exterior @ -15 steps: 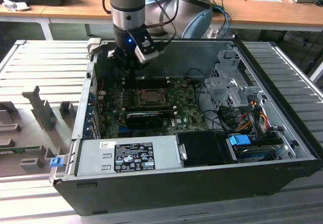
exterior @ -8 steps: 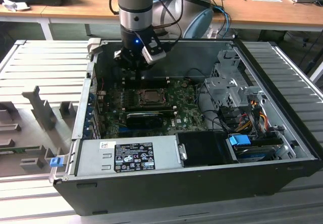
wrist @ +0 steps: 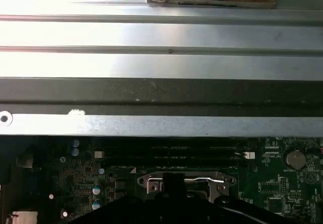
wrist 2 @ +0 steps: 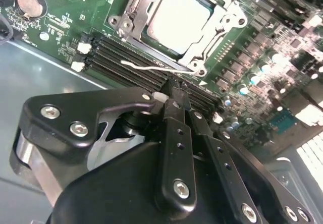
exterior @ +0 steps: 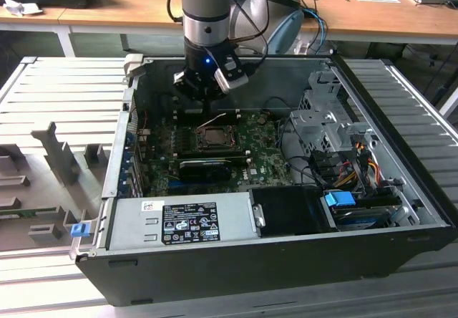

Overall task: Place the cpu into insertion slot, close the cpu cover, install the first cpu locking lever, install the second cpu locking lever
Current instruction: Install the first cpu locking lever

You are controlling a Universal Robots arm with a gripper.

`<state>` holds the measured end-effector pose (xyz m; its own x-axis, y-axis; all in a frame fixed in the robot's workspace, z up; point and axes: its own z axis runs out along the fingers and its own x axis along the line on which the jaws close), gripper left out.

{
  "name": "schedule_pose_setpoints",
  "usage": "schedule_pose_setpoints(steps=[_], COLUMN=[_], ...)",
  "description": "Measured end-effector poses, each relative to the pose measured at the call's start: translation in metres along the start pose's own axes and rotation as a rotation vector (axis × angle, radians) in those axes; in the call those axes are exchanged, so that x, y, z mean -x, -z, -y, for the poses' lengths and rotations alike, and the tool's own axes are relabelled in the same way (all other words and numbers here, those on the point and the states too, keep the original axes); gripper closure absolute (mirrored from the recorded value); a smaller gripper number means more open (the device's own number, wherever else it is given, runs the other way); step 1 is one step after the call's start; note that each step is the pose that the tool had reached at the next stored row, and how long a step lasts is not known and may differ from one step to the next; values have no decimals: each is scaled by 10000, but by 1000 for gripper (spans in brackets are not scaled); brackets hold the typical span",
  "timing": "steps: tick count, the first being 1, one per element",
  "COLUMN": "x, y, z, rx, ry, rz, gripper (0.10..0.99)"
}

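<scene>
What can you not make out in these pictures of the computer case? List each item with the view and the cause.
1. Claw tips, exterior view: too small against the dark board to tell their stance.
2. Cpu, second wrist view: far corner cut off by the picture's edge.
3. Insertion slot, first wrist view: near half covered by the dark claw body.
</scene>
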<state>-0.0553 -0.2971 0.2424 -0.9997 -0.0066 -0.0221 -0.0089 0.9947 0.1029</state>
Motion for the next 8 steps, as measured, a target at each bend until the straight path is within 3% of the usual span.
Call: schedule_pose_setpoints(steps=[8], x=[52], y=[-131], z=[-21], rx=[7], ry=[340], rz=[-31], gripper=[980])
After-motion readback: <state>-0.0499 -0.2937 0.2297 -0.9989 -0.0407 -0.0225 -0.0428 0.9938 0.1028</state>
